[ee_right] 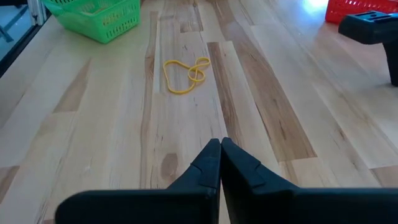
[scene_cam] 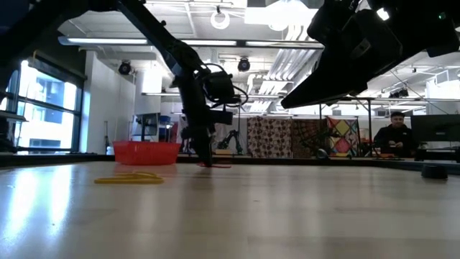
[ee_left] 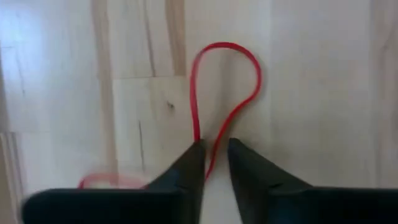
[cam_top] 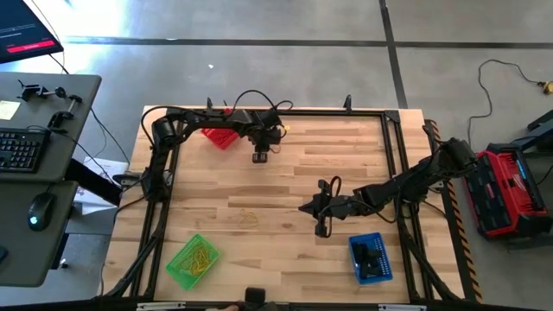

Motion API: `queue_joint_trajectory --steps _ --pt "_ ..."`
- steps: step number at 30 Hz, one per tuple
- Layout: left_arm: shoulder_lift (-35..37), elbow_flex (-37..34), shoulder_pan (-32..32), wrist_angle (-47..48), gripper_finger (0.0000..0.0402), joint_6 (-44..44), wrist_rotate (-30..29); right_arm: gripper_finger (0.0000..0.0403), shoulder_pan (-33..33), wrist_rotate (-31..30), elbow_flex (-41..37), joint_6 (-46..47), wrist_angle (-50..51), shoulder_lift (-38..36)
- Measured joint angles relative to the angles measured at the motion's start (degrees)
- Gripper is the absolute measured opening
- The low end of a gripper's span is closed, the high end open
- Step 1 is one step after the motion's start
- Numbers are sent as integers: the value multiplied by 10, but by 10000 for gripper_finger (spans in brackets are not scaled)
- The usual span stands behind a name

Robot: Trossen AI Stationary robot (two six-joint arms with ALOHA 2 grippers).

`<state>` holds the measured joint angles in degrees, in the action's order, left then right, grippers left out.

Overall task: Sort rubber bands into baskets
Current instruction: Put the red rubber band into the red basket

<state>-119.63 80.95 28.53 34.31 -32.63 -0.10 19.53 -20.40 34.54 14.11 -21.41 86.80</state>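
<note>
The left gripper (ee_left: 214, 155) sits low on the counter (cam_top: 285, 190) in the upper middle of the high view, its fingers slightly spread with a red rubber band (ee_left: 225, 93) running between the tips. Just beside it stands the red basket (cam_top: 219, 136). The right gripper (ee_right: 220, 151), pressed together and empty, hovers mid-counter near yellow rubber bands (ee_right: 185, 73). The green basket (cam_top: 193, 261) and blue basket (cam_top: 371, 258) sit along the lower edge.

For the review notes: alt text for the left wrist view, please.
The left gripper straddles one strand of a red rubber band lying on the wooden table, fingers slightly apart. The rest of the band shows partly beside it.
</note>
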Motion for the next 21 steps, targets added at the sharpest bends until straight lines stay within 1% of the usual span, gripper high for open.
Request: queue_joint_trajectory --steps 2,4,7,11,14,21 --pt "0 0 0 8 26 -5 4 0 0 0 0 0 0 0" --pt "0 1 -1 16 8 -7 3 0 0 0 0 0 0 0" --pt "5 1 -1 38 7 -12 -10 0 0 0 0 0 0 0" --pt "28 -4 -11 81 2 -16 -57 0 0 0 0 4 0 0" --pt "69 -2 -20 79 1 -11 -73 0 0 0 0 9 3 0" --pt "192 -2 -32 93 0 30 -72 0 0 0 0 11 5 0"
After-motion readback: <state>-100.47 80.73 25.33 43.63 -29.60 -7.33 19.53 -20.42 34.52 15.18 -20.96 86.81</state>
